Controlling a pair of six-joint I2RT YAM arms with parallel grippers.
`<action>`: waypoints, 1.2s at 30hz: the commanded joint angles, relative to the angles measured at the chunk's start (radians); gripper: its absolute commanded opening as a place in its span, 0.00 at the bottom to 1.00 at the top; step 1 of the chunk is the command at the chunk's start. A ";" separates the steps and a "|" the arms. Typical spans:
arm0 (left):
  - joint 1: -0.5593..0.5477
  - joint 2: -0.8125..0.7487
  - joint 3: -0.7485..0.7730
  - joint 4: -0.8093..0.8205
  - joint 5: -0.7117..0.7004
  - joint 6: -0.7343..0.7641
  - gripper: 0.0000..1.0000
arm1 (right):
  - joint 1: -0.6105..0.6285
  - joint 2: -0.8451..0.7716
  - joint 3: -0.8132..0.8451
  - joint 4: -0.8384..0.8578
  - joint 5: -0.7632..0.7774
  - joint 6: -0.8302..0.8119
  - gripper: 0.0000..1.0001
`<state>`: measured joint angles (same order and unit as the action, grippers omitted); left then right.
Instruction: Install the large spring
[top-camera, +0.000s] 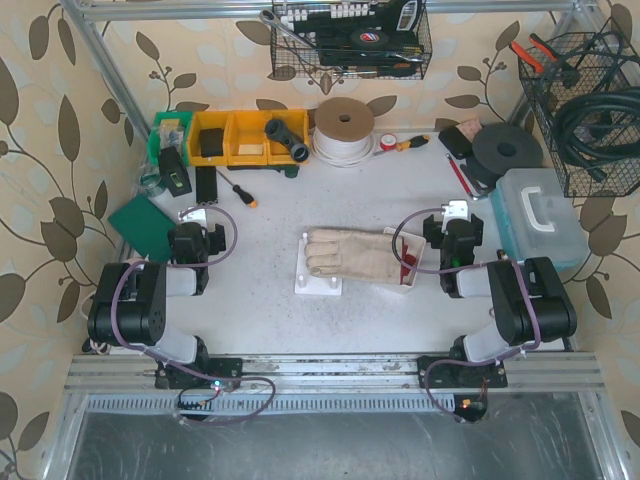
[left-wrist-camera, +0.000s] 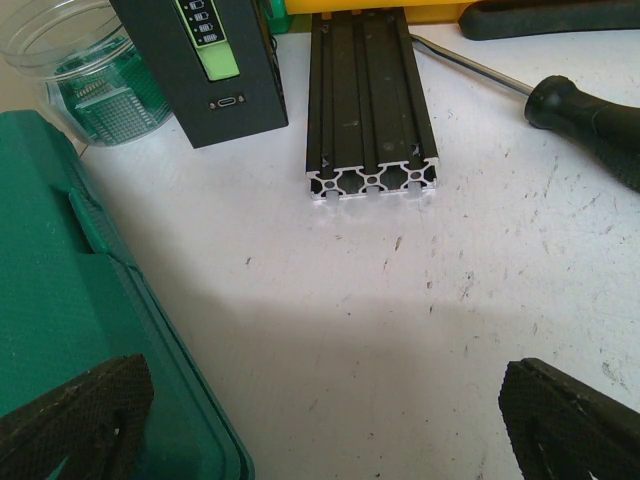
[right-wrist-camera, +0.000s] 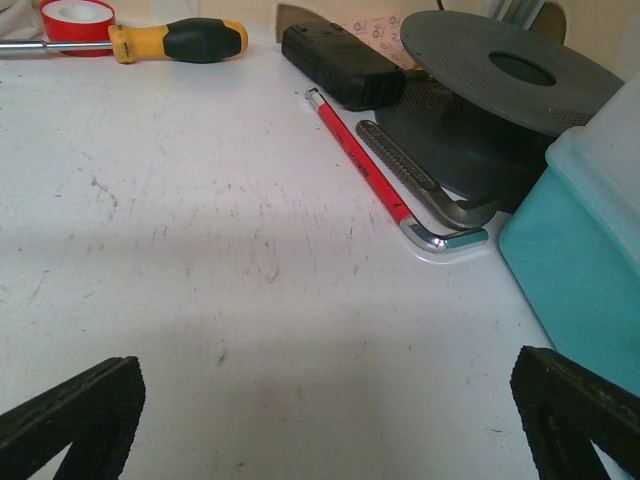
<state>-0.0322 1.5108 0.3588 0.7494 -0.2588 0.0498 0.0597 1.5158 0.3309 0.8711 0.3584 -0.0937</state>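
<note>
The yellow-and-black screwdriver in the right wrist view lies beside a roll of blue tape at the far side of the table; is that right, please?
Not quite: the roll of tape beside the yellow-and-black screwdriver is red, not blue, as the right wrist view shows. The rest holds.

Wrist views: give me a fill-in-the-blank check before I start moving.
The left gripper and right gripper both stand ____.
The case left of the black extrusion is ____.
The L-shaped hex key ahead of the right gripper is ____.
The glove lies ____ the two arms.
Missing: open; green; red; between.
</note>
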 joint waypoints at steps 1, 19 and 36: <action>0.003 -0.018 0.008 0.025 -0.002 -0.008 0.97 | 0.002 -0.011 0.019 0.006 -0.012 0.008 1.00; -0.048 -0.023 -0.027 0.089 -0.053 0.030 0.97 | 0.008 -0.014 0.014 0.014 -0.004 0.001 1.00; -0.095 -0.239 0.475 -0.991 -0.405 -0.449 0.97 | 0.118 -0.396 0.118 -0.412 0.062 -0.013 1.00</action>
<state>-0.1158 1.3251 0.7345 0.1081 -0.5468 -0.1871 0.1646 1.2835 0.3630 0.7002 0.4381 -0.1364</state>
